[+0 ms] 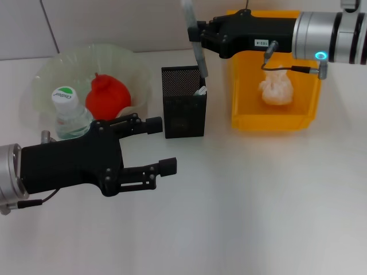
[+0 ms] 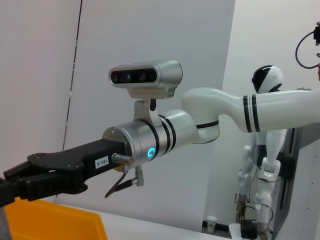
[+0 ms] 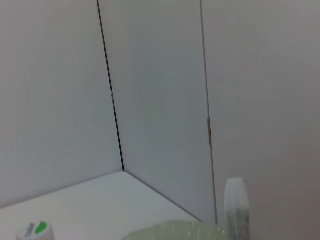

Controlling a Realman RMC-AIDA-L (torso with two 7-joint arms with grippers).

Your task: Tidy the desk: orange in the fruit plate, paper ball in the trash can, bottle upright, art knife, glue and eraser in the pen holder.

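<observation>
The orange (image 1: 106, 96) lies in the pale green fruit plate (image 1: 132, 63) at the back left. In front of it the bottle (image 1: 69, 112) stands upright with its white cap (image 3: 34, 230) on top. A crumpled paper ball (image 1: 276, 88) rests inside the yellow trash can (image 1: 243, 120). My right gripper (image 1: 198, 34) is shut on a long grey art knife (image 1: 196, 43) (image 3: 235, 210), whose lower end hangs over the black mesh pen holder (image 1: 183, 109). Something white (image 1: 200, 90) pokes out of the holder. My left gripper (image 1: 162, 145) hovers open in front of the bottle, holding nothing.
The white desk runs to a wall at the back. In the left wrist view the right arm (image 2: 145, 145) reaches over the trash can's rim (image 2: 55, 220), and a white humanoid robot (image 2: 265, 150) stands far behind.
</observation>
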